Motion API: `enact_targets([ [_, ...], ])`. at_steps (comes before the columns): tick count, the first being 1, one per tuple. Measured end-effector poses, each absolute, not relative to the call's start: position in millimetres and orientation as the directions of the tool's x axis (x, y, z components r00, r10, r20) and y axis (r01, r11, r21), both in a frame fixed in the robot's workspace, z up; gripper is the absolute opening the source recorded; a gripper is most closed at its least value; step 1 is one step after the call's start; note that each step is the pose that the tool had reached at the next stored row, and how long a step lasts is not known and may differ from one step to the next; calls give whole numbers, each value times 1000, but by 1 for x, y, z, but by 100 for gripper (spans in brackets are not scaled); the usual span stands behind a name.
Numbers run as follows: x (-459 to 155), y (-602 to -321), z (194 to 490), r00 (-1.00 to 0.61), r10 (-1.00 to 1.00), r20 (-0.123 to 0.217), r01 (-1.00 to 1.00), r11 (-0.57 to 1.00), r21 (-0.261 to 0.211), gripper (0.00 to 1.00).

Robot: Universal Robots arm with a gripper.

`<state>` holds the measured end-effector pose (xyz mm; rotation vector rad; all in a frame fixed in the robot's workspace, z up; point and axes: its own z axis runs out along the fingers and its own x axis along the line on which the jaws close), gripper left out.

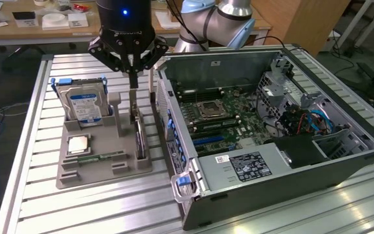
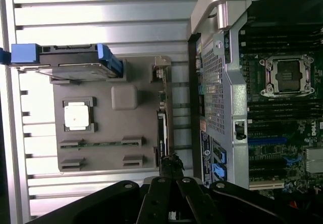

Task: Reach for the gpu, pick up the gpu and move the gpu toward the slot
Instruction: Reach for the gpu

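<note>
The gpu (image 1: 140, 139) stands edge-on as a dark slab in the grey holder tray (image 1: 96, 173), beside the computer case. In the wrist view the gpu (image 2: 160, 138) is a thin dark strip along the tray's edge. My gripper (image 1: 133, 80) hangs just above the gpu's top end, its fingers pressed together with nothing between them. In the wrist view the gripper (image 2: 171, 161) sits over the card's near end. The blue expansion slot (image 1: 210, 140) lies on the motherboard inside the open case; the wrist view has the slot (image 2: 267, 140) too.
The tray also holds a blue-labelled hard drive (image 1: 85, 105) standing upright, a processor (image 1: 78, 144) and a memory stick (image 1: 99, 158). The open case (image 1: 252, 168) lies on the slatted metal table (image 1: 76, 209), close to the tray on the exterior view's right. A cluttered desk stands behind.
</note>
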<state>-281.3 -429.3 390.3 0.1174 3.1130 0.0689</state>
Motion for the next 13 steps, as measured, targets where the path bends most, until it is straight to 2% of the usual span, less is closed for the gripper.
enact_targets([
  [13,-282,-430,390,-997,76,-24,75,996,45,11],
])
